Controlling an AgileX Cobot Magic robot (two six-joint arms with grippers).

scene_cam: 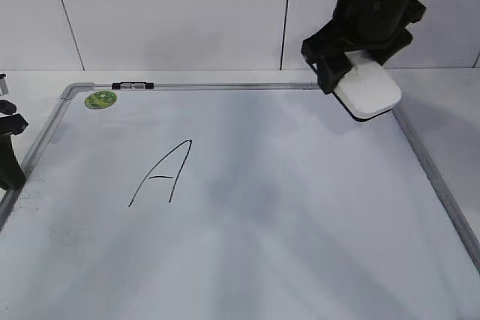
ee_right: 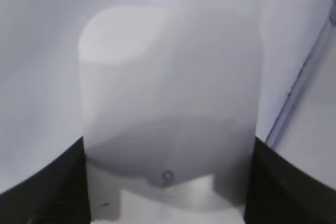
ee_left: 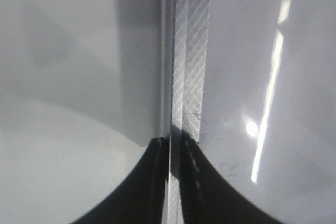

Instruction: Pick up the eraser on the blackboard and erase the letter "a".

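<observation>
My right gripper (scene_cam: 352, 65) (ee_right: 168, 182) is shut on the white eraser (scene_cam: 367, 91) (ee_right: 168, 93), one black finger on each long side. It holds the eraser over the top right corner of the blackboard (scene_cam: 300, 222). A large capital "A" (scene_cam: 161, 174) is drawn left of the board's centre. The letter "a" is in view. My left gripper (scene_cam: 11, 155) (ee_left: 176, 150) stands at the board's left edge, its jaws nearly together with the silver frame (ee_left: 191, 51) between them.
A round green sticker (scene_cam: 100, 99) sits in the board's top left corner and a small black clip (scene_cam: 132, 85) lies on the top frame. A white wall rises close behind the board. White table surrounds the frame.
</observation>
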